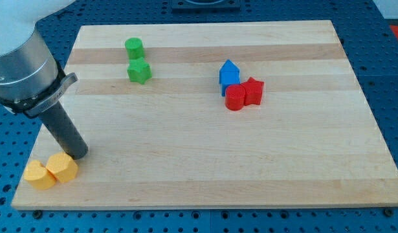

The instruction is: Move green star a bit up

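The green star [139,71] lies on the wooden board [205,149] at the upper left. A green cylinder [134,47] stands just above it, nearly touching. My tip [79,155] rests near the board's lower left, far below and to the left of the green star. It is right next to the upper right of two yellow blocks [61,168].
The second yellow block [39,175] lies at the board's lower left corner. A blue block [229,76], a red cylinder [235,98] and a red star-like block [253,90] cluster right of the middle top. The arm's grey housing [21,61] fills the upper left.
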Tool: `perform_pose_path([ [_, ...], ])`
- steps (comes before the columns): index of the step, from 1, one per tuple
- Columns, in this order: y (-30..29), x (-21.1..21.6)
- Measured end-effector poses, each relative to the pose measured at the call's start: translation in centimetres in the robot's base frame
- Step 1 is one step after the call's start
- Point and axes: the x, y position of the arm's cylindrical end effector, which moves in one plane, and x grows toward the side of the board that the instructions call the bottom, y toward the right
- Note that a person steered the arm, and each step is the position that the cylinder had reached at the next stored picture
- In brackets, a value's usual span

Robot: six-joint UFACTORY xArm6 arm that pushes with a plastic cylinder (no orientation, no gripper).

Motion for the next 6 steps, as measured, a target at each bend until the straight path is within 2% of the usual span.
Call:
perform_pose_path([
  [1,0.6,-3.4],
  [3,6.5,-11.5],
  [4,7.8,-14.2],
  [6,8.0,-15.6],
])
